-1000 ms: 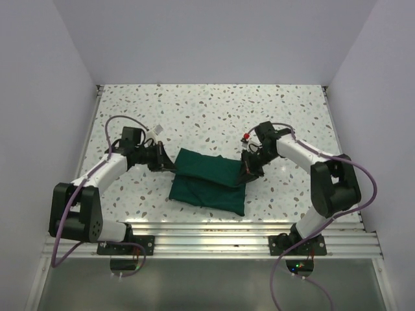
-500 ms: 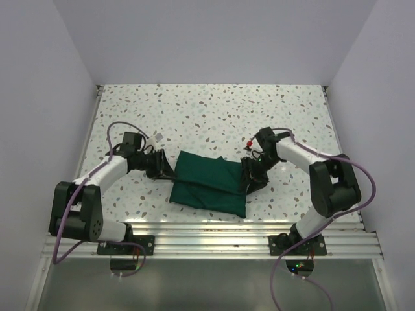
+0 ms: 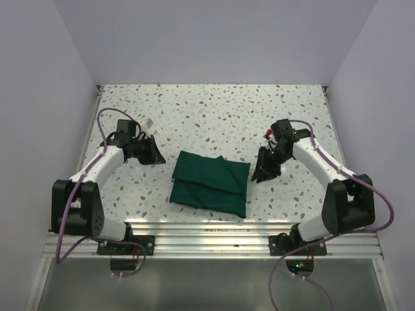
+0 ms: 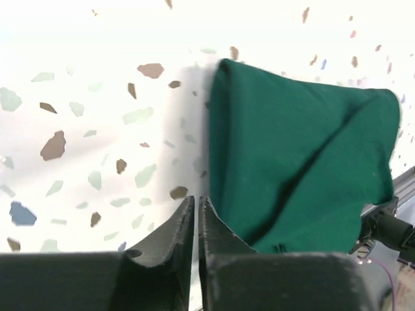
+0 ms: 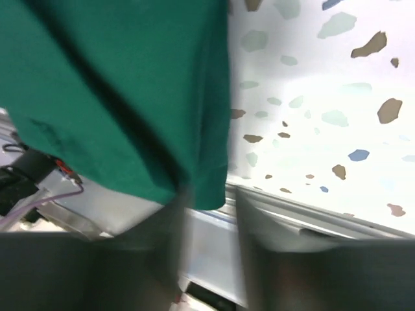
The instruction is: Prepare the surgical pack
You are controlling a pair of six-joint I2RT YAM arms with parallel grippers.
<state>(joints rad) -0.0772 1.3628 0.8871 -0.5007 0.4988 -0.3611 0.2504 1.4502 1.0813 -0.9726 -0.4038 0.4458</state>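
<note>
The surgical pack shows only as a dark green cloth bundle (image 3: 211, 183), folded small and lying flat at the middle of the speckled table. No instruments, gauze or tray are in view. My left gripper (image 3: 157, 153) is shut and empty, a short way left of the bundle's far left corner. In the left wrist view its tips (image 4: 196, 201) are closed together, with the bundle (image 4: 298, 149) just to their right. My right gripper (image 3: 262, 171) is open and empty, just right of the bundle's right edge. In the right wrist view its blurred gripper (image 5: 211, 207) points past the cloth's edge (image 5: 117, 84).
A ribbed metal rail (image 3: 214, 230) runs along the table's near edge, close under the bundle, and shows in the right wrist view (image 5: 305, 223). White walls close in the left, right and far sides. Purple cables loop by both arms.
Both grippers have let go of the bundle's sides and drawn away, the left one to the left and back, the right one to the right. The bundle lies flat.
</note>
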